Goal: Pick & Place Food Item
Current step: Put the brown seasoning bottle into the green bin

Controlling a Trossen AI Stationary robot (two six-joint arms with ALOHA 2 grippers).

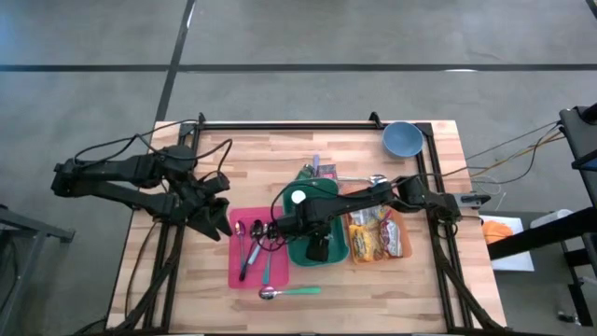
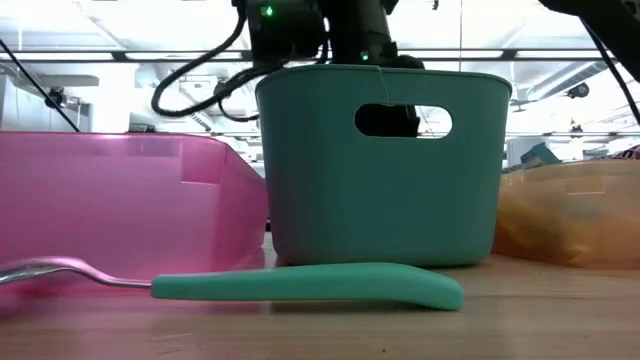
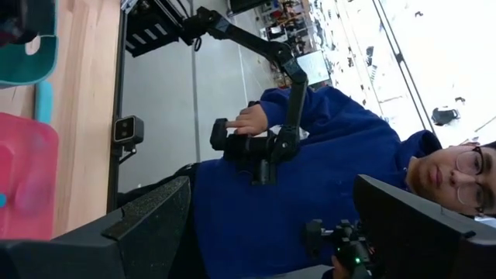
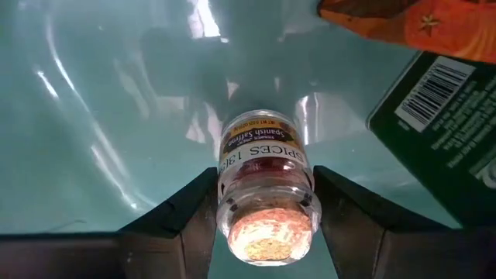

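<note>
A small glass spice jar [image 4: 266, 174] with a cork stopper and a saffron label hangs inside the teal bin [image 1: 300, 246], with my right gripper [image 4: 267, 209] shut on it. In the low view, the gripper's dark body [image 2: 400, 120] shows through the handle hole of the bin [image 2: 385, 200]. My left gripper [image 1: 216, 210] stands open over the table's left side, beside the pink tray [image 1: 244, 273]. It holds nothing, and its fingers [image 3: 147, 225] point out toward the room. My right gripper pinches the jar's upper body just below the cork [image 4: 267, 203] between its two fingers, one on each side. The fingers come from above, pointing down into the bin. The jar stands upright, cork up. I cannot tell whether its base touches the bin floor.
A dark green packet with a barcode [image 4: 434, 116] and an orange packet [image 4: 418, 23] lie in the bin beside the jar. The pink tray holds utensils. An orange tray [image 1: 403, 245] holds food packets. A teal-handled spoon [image 1: 289, 292] lies near the front edge, a blue bowl [image 1: 401, 138] at the far right. A person [image 3: 310, 178] sits beyond the table.
</note>
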